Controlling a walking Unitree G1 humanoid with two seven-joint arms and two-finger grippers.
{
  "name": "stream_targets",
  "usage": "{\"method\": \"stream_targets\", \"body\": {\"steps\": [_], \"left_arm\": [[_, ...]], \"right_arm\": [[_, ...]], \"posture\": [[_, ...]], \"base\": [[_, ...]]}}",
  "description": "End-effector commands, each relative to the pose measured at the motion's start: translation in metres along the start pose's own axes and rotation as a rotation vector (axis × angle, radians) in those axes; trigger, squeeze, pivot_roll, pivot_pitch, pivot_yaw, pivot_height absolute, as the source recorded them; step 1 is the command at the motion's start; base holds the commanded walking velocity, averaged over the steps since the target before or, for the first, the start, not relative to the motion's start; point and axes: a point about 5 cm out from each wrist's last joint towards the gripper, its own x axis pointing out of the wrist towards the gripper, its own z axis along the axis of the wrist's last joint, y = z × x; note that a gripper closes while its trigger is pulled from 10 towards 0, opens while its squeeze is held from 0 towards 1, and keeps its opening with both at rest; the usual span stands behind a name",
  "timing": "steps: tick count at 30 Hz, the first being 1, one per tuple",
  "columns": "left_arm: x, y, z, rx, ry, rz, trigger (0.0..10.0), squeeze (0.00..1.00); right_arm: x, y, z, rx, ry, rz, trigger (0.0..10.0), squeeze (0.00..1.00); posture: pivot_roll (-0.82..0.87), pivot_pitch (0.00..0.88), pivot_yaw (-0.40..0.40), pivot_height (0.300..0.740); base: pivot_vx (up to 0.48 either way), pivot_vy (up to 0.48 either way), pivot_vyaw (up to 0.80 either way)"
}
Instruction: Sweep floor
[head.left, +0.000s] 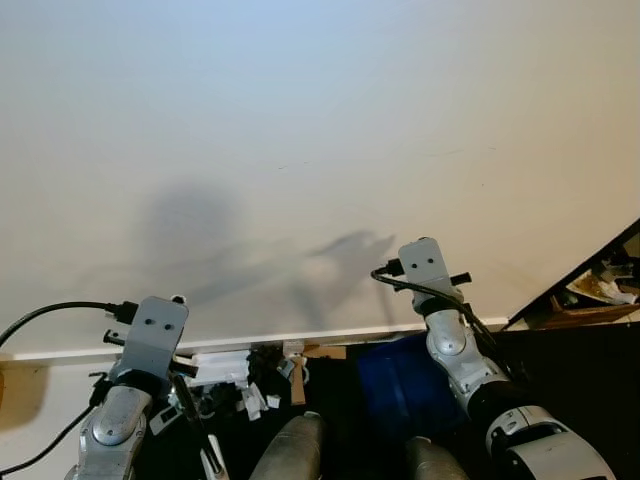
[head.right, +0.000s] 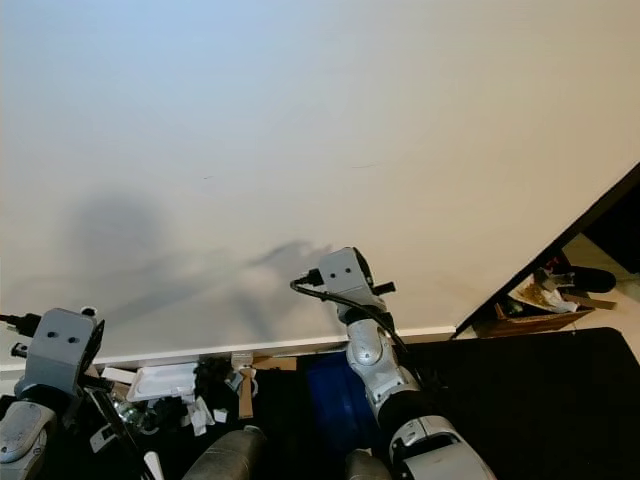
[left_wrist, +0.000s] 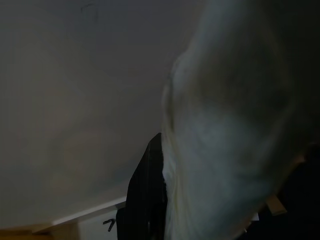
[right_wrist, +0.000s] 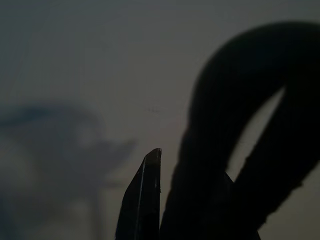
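Left pincer (left_wrist: 159, 192) sits low by my left leg, with a blurred pale thing (left_wrist: 225, 150) pressed against its one visible black finger; I cannot tell whether it is clenched or released. Right pincer (right_wrist: 150, 200) is raised toward the wall (head.left: 300, 150), its state equally unclear. White litter scraps (head.left: 255, 395) lie on the dark floor (head.left: 560, 370) along the baseboard (head.left: 350, 335), just to the right of my left arm, so I judge that arm nearer. A blue object (head.left: 400, 385) sits right of them
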Motion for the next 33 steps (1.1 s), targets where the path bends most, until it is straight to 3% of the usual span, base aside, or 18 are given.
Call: {"method": "stream_targets", "body": {"steps": [1,4,5,8,16,17,33], "left_arm": [[-0.003,-0.004,-0.004,0.003,0.023,-0.009,10.0,0.0],[-0.002,-0.005,-0.004,-0.001,0.022,-0.008,10.0,0.0],[-0.002,-0.005,-0.004,-0.002,0.022,-0.007,10.0,0.0],[-0.002,-0.005,-0.004,-0.003,0.022,-0.005,10.0,0.0],[-0.002,-0.007,-0.006,-0.008,0.025,-0.004,10.0,0.0],[-0.002,-0.007,-0.006,-0.008,0.025,-0.004,10.0,0.0],[0.0,-0.009,-0.007,-0.012,0.025,-0.011,10.0,0.0]], "right_arm": [[-0.006,0.001,-0.011,-0.015,0.055,0.023,10.0,1.0],[-0.002,-0.01,-0.018,-0.018,0.12,0.003,10.0,1.0],[0.001,-0.014,-0.019,-0.038,0.137,0.008,10.0,0.0],[0.004,-0.022,-0.02,-0.051,0.163,0.006,10.0,0.0],[0.018,-0.067,-0.019,-0.169,0.232,0.004,10.0,0.0],[0.018,-0.067,-0.019,-0.169,0.232,0.004,10.0,0.0],[0.004,-0.086,-0.018,0.043,0.4,0.123,10.0,0.0]], "posture": [[0.27,0.13,0.019,0.74],[0.27,0.129,0.016,0.74],[0.27,0.129,0.015,0.74],[0.27,0.13,0.014,0.74],[0.25,0.132,0.003,0.74],[0.25,0.132,0.003,0.74],[0.22,0.131,-0.01,0.74]], "base": [[0.0,0.0,0.0],[0.0,0.0,0.0],[0.0,0.0,0.0],[0.0,0.0,0.0],[0.0,0.0,0.0],[0.0,0.0,0.0],[0.0,0.0,0.0]]}}
